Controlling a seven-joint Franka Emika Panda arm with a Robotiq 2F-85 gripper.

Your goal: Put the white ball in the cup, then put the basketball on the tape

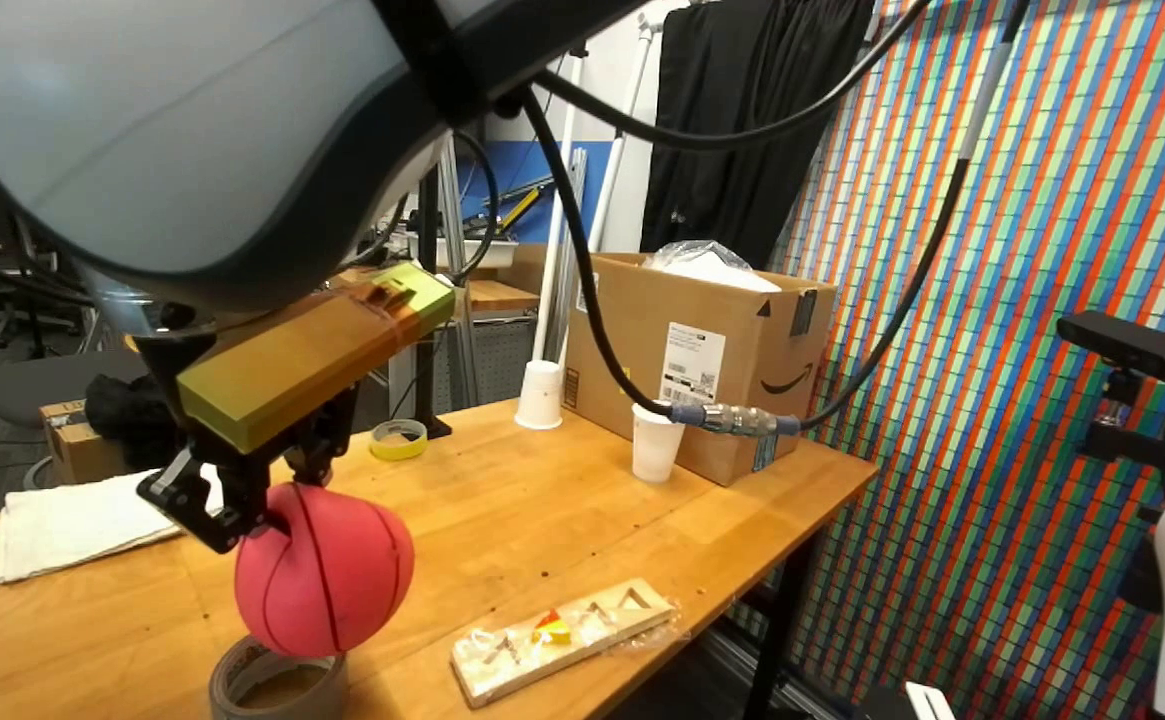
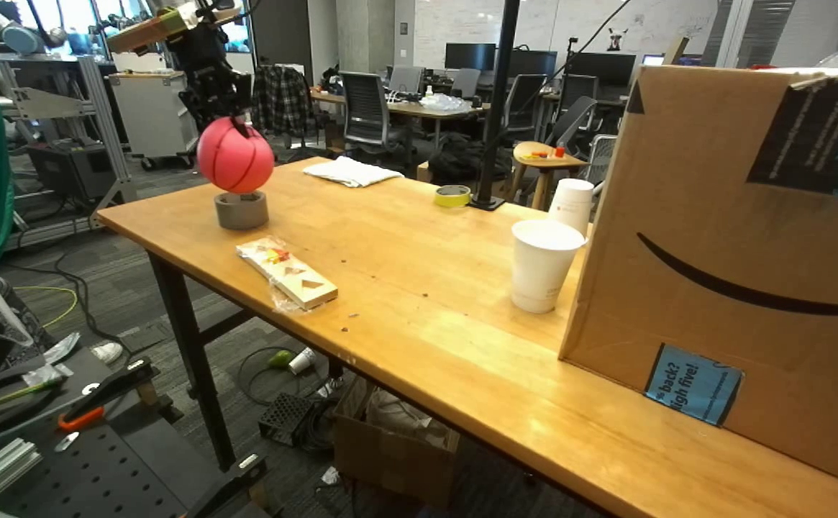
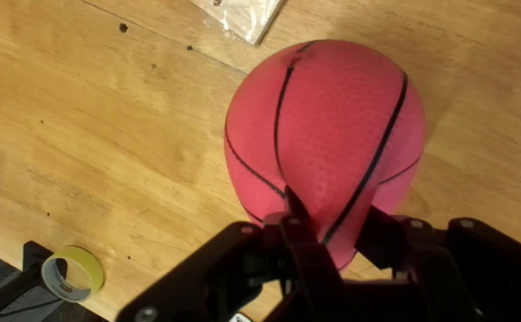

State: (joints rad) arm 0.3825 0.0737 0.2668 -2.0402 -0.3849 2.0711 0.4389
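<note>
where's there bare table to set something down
Widest bare patch: middle of the table, bordered by the wooden board, yellow tape and upright cup. A bare strip also runs between cardboard box and table edge. Crowded: the grey tape, with the basketball over it in the hand, and around the upright cup and upturned cup.

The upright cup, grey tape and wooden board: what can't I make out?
Cup: its floor, behind its own wall in both exterior views.
Tape: bottom edge crops it in an exterior view; in the wrist view, basketball probably hides it.
Board: cropped by wrist view's top edge.
</note>
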